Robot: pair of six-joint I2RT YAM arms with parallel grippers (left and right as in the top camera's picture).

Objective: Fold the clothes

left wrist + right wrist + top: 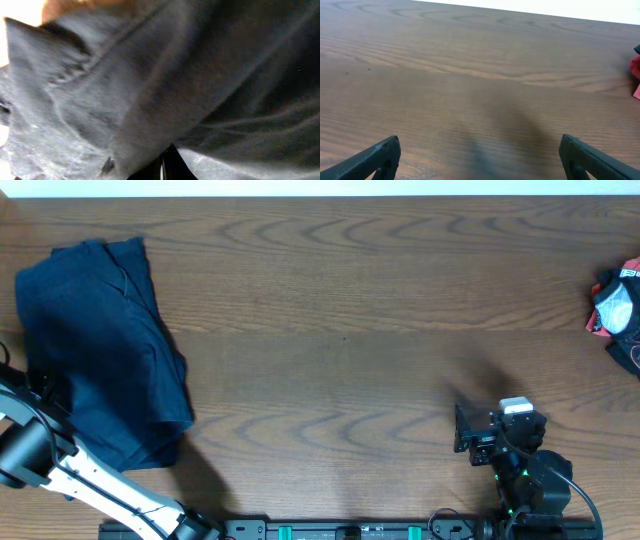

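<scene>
Left gripper (162, 167): jaws clamped tight, fold of clothes (100, 350) pinched; cloth bunched directly ahead, view filled by it. Right gripper (480, 152): jaws spread wide, nothing held; wood table (470, 75) ahead, clothes well off to its left.

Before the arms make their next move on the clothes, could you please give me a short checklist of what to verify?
1. Left gripper shut: ok.
2. Cloth really pinched by it: cannot tell; dark fabric fills the left wrist view.
3. Right gripper open and empty: ok, it is above bare table.
4. Clothes spread flat for a fold: not ok; they lie bunched at the table's left end.
5. Red-and-black item clear of the clothes: ok, it sits at the far right edge.
</scene>
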